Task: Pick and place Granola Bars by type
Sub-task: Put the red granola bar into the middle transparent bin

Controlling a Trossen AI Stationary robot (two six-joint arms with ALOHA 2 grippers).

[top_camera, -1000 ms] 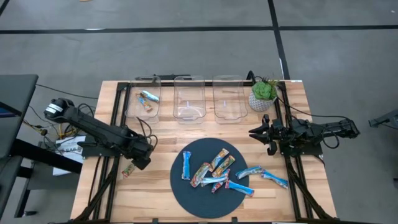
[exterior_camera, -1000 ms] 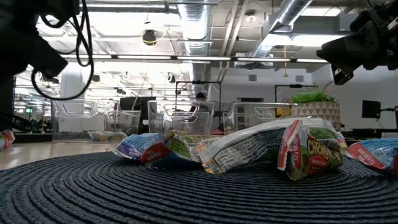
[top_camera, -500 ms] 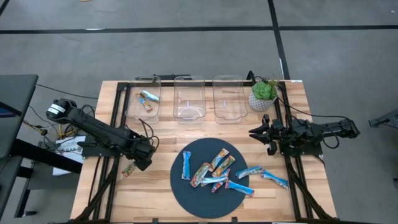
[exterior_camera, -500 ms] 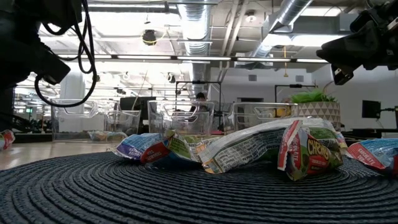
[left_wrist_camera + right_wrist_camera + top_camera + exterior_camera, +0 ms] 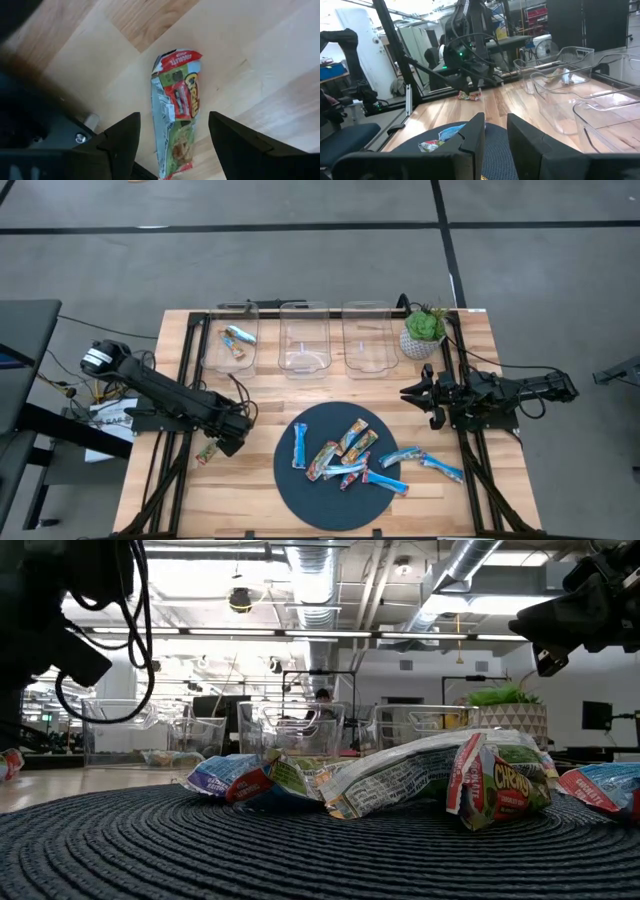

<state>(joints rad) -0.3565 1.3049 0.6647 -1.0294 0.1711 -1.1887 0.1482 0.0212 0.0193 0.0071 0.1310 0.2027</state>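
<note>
We see the left gripper [image 5: 172, 131] has spread its fingers open around a multicoloured granola bar [image 5: 176, 111] lying loose on the bench, left of the round mat [image 5: 300, 490]; it remains unsorted. The right gripper [image 5: 418, 396], fingers nearly closed and empty, waits right of the mat.

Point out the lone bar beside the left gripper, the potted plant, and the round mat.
lone bar [image 5: 176, 125], left wrist view, middle of its wrapper.
potted plant [image 5: 421, 335], high view, its white pot.
round mat [image 5: 300, 492], high view, bare dark weave near its edge.
</note>
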